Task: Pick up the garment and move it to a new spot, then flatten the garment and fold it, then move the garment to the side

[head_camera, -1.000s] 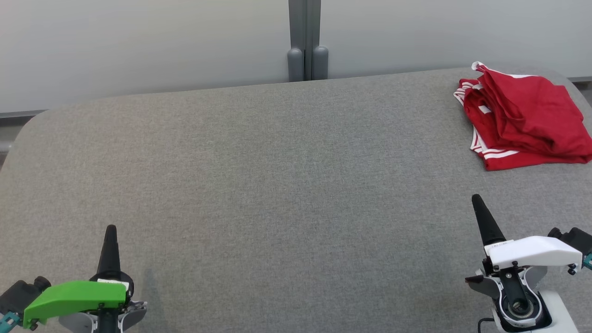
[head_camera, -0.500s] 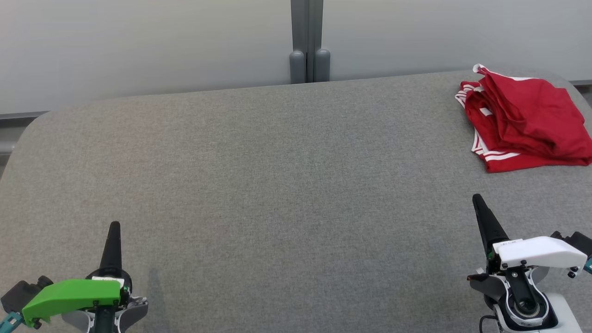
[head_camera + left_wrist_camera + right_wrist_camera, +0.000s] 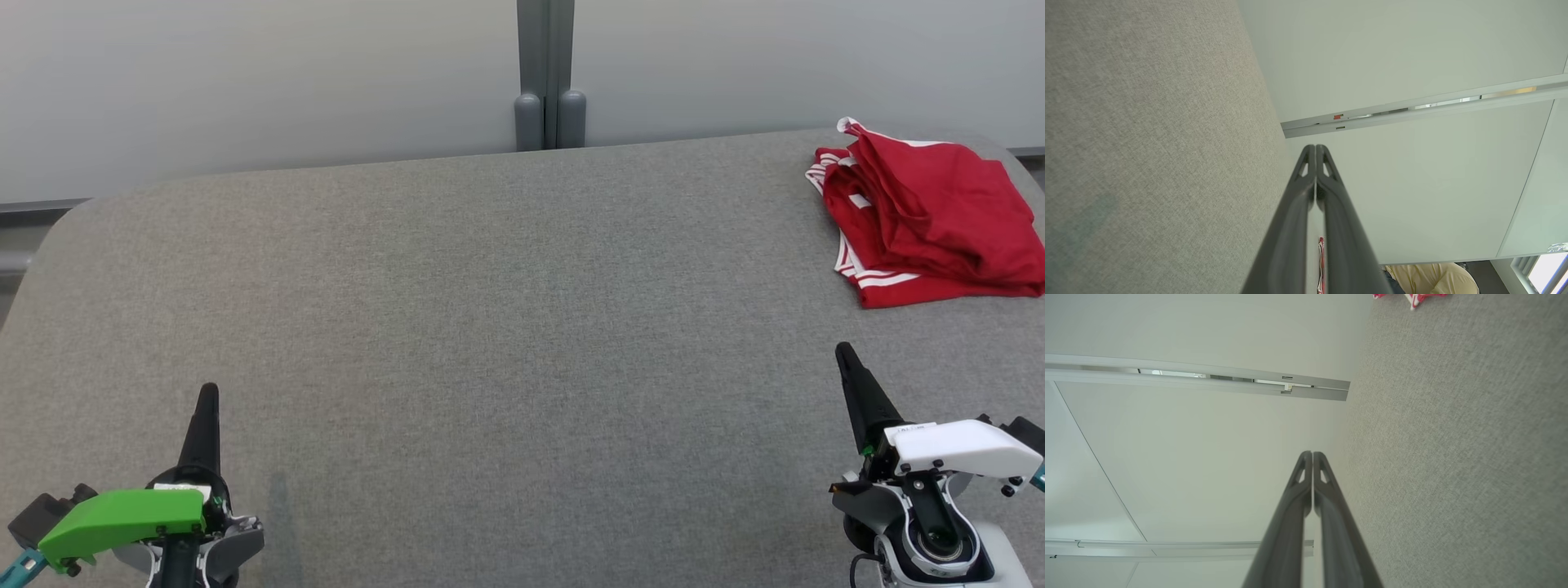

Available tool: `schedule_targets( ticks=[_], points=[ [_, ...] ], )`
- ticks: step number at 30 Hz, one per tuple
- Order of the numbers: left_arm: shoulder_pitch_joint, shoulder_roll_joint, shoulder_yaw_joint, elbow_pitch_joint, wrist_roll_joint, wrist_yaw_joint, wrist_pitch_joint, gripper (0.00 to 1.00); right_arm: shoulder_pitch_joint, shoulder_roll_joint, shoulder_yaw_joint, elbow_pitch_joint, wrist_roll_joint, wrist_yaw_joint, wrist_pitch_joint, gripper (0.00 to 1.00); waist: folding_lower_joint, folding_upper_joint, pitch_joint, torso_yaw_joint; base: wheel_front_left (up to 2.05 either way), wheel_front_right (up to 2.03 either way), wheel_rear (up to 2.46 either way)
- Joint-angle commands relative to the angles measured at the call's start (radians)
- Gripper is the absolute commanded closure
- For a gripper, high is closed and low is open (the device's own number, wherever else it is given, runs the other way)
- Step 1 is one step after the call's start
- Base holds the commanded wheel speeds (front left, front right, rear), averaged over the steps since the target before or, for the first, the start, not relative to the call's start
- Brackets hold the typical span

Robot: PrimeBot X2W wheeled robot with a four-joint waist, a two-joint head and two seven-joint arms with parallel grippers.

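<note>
At two o'clock on the grey surface (image 3: 490,327), near its far right corner, the red garment (image 3: 931,216) lies folded in a loose stack. White stripes show along its near and left edges. The left claw (image 3: 209,392) sits at seven o'clock and the right claw (image 3: 842,351) at four o'clock. Both point toward twelve, well apart from the garment. Each claw is clenched tight, closed to its tip with nothing in it. A grey post (image 3: 545,73) stands at twelve o'clock behind the surface, against a pale wall (image 3: 245,82).
</note>
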Motion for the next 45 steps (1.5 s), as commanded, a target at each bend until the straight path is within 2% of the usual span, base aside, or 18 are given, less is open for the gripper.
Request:
schedule_targets(
  ticks=[1, 21, 45],
  points=[
    [-0.016, 0.000, -0.002, -0.001, -0.026, -0.004, 0.007, 1.00, 0.012, 0.000, -0.006, -0.009, 0.021, 0.000, 0.007, 1.00, 0.0000, 0.0000, -0.001, 0.001, 0.00, 0.00, 0.00],
    [-0.026, -0.002, -0.006, 0.003, -0.172, -0.012, 0.042, 1.00, 0.019, 0.005, -0.024, -0.016, 0.153, 0.000, 0.042, 1.00, 0.0000, 0.0000, -0.010, 0.008, 0.00, 0.00, 0.00],
    [-0.024, -0.002, -0.006, 0.003, -0.169, -0.012, 0.042, 1.00, 0.019, 0.005, -0.024, -0.016, 0.153, 0.000, 0.043, 1.00, 0.0000, 0.0000, -0.011, 0.008, 0.00, 0.00, 0.00]
  ],
)
